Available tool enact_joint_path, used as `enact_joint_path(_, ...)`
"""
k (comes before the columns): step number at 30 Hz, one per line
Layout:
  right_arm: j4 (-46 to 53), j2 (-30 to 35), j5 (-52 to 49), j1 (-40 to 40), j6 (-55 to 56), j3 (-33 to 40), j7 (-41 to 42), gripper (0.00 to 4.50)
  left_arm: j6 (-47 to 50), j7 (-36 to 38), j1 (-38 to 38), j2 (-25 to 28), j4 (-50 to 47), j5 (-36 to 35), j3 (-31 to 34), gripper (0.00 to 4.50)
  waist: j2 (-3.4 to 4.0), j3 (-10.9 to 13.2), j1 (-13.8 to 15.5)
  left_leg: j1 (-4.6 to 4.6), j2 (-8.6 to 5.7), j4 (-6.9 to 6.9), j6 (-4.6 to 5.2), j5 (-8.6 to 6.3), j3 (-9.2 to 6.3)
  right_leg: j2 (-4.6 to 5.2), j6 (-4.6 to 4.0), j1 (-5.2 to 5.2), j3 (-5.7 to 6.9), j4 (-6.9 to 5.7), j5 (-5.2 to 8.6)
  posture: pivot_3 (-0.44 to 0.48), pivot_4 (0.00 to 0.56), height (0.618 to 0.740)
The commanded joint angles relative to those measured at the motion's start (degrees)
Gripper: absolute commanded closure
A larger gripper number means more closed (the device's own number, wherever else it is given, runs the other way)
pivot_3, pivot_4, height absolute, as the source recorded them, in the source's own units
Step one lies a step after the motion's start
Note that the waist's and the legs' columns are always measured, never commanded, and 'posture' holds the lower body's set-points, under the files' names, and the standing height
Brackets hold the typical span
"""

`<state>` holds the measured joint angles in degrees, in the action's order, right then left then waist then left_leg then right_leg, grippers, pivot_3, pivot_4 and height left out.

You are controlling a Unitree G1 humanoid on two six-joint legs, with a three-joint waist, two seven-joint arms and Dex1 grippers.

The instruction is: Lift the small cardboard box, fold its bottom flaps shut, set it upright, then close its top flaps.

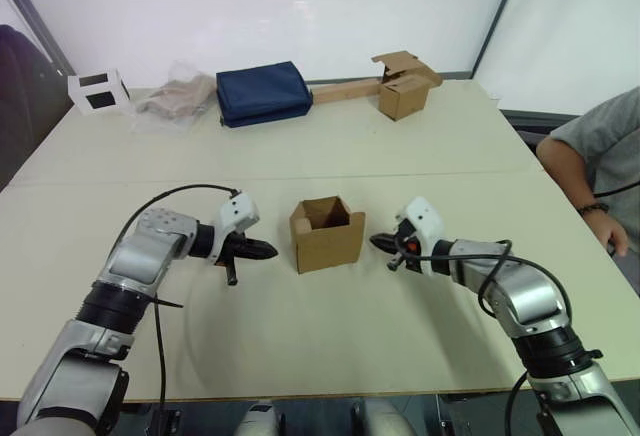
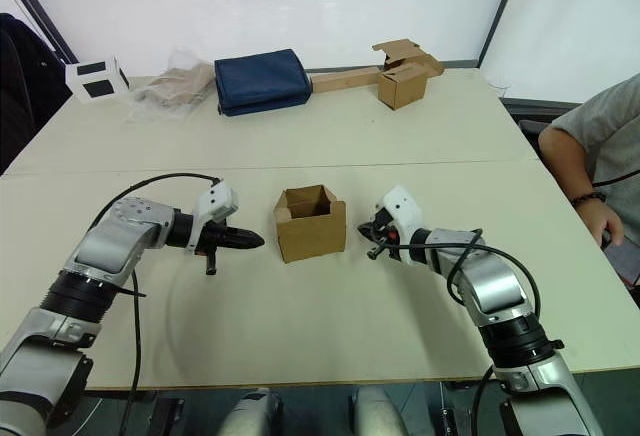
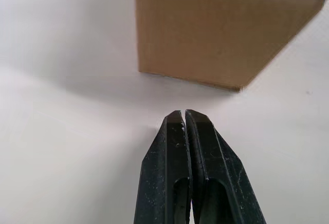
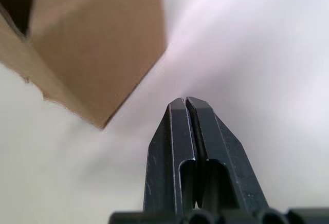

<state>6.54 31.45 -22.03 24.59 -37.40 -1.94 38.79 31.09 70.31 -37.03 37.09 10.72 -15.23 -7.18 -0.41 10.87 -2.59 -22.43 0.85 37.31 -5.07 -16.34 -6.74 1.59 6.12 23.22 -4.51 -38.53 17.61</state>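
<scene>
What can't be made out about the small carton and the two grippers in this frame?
- Bottom flaps: hidden under the small cardboard box, which stands on the table; folded or not, cannot tell.
- Box floor: head views look in at a slant; its walls hide it.
- Box top: cut off by the edge in the wrist views, beyond the shut left gripper and right gripper.

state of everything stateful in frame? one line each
small cardboard box: upright on table, top flaps open, untouched
left claw: shut, empty, beside the box
right claw: shut, empty, beside the box
far box on cardboard strip: flaps open
navy bag: lying flat, closed
</scene>
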Motion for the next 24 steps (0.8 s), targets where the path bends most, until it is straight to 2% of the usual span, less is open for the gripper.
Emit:
enact_joint_path(1, 4.58, -2.25, -9.13, 2.26, -0.11, 6.02, 3.80, 4.50, 2.94, -2.46, -3.13, -2.24, -4.31, -7.66, 7.52, 4.44, -0.01, 0.00, 0.01, 0.01, 0.00, 0.00, 0.00, 0.00, 0.00, 0.00, 0.00, -0.02, 0.00, 0.01, 0.00, 0.000, 0.150, 0.740)
enact_joint_path(8, -3.45, -4.70, -8.50, 7.79, 3.50, 3.53, 8.98, 4.50, 6.10, -2.69, -0.64, -2.41, -8.99, -10.04, 5.78, 4.44, 0.02, -0.02, -0.61, 0.07, 0.01, -0.03, 0.00, 0.00, 0.00, 0.00, 0.00, -0.05, -0.01, 0.00, 0.00, 0.000, 0.150, 0.740)
enact_joint_path(12, -13.85, -6.10, -5.57, 12.60, 6.88, -0.71, 14.71, 4.50, 1.48, -4.58, 0.94, -3.71, -6.83, -5.64, 1.74, 4.44, 0.02, -0.02, -0.96, 0.08, 0.00, -0.01, 0.00, 0.00, 0.00, 0.00, 0.00, -0.05, 0.00, -0.01, 0.00, 0.000, 0.150, 0.740)
enact_joint_path(19, -29.13, -5.17, 6.09, 16.81, 17.50, -11.30, 24.30, 4.50, -2.76, -8.53, 0.91, -6.18, -2.33, -1.55, -0.46, 4.44, 0.05, -0.10, -1.37, 0.08, -0.01, -0.01, -0.01, 0.01, 0.02, 0.02, 0.00, -0.05, -0.01, 0.01, 0.00, 0.000, 0.150, 0.740)
enact_joint_path(21, -31.76, -4.53, 10.18, 17.41, 21.33, -13.59, 25.12, 4.50, -3.19, -9.20, 0.32, -6.48, -1.71, -1.29, -0.40, 4.44, 0.11, -0.20, -1.39, 0.32, 0.00, -0.02, -0.01, 0.00, 0.00, 0.01, 0.00, -0.28, -0.01, 0.00, 0.00, 0.000, 0.150, 0.740)
enact_joint_path(24, -31.82, -5.57, 7.86, 17.96, 20.12, -10.96, 26.06, 4.50, -2.79, -9.46, 0.09, -6.35, -2.45, -2.10, 0.50, 4.44, 0.11, -0.23, -1.39, 0.95, 0.00, -0.19, 0.01, -0.01, 0.01, 0.00, 0.00, -0.88, -0.01, 0.14, 0.01, 0.000, 0.150, 0.740)
